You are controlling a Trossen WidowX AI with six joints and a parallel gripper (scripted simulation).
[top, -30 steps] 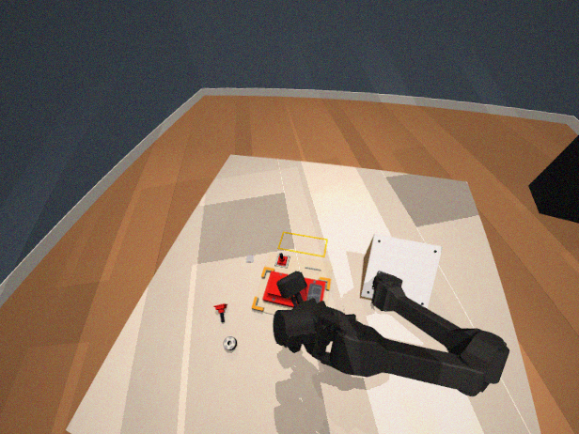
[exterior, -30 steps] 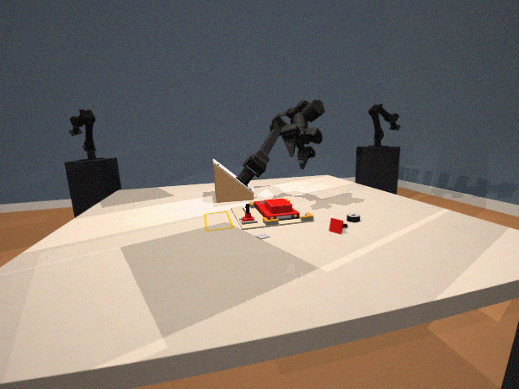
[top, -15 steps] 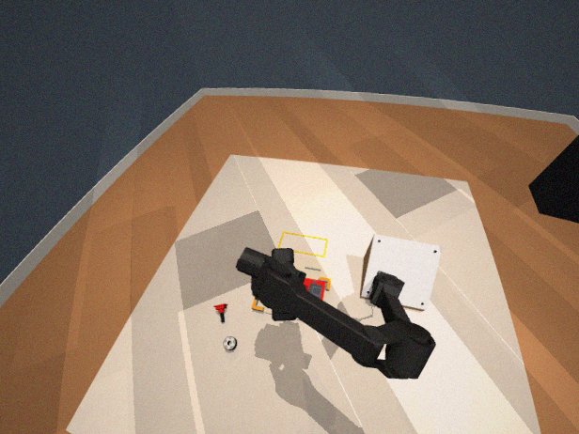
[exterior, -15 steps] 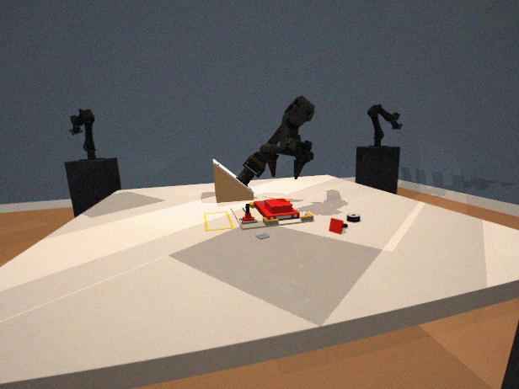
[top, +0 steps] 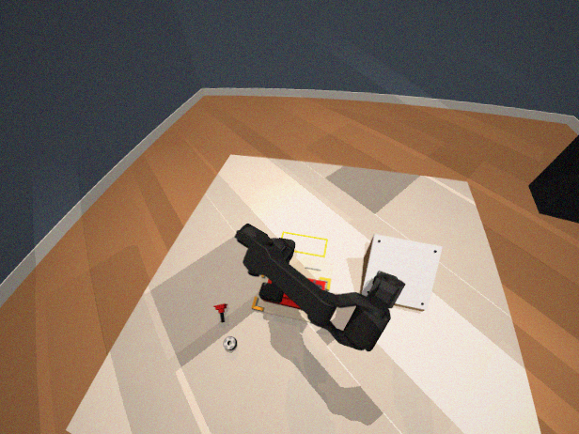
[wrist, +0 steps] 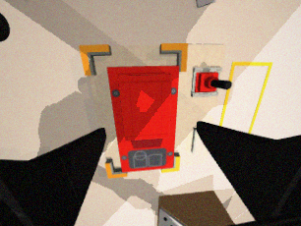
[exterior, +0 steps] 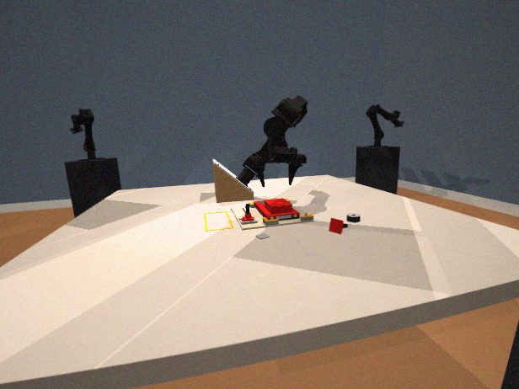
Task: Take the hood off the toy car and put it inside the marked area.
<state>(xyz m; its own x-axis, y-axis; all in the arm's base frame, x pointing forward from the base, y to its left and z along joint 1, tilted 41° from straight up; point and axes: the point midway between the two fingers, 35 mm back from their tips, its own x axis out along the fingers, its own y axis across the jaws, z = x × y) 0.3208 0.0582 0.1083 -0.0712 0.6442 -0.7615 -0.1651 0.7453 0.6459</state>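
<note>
Gripper (exterior: 275, 177) is hovering above the toy car (wrist: 143, 118), fingers spread wide, nothing between them. Hood (wrist: 144, 105) is sitting on the car, inside the orange corner brackets. Yellow marked area (wrist: 246, 95) is lying just beside it. No readable labels or writing showing.

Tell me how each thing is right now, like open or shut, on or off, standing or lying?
Black robot gripper: jaws wide open, empty, up in the air above the car.
Red toy car: sitting inside its orange corner brackets, red hood still on.
Yellow-outlined marked area: nothing in it yet.
Small red-and-black peg piece: lying loose on the table.
Little silver ring-shaped wheel: lying flat, off the car.
</note>
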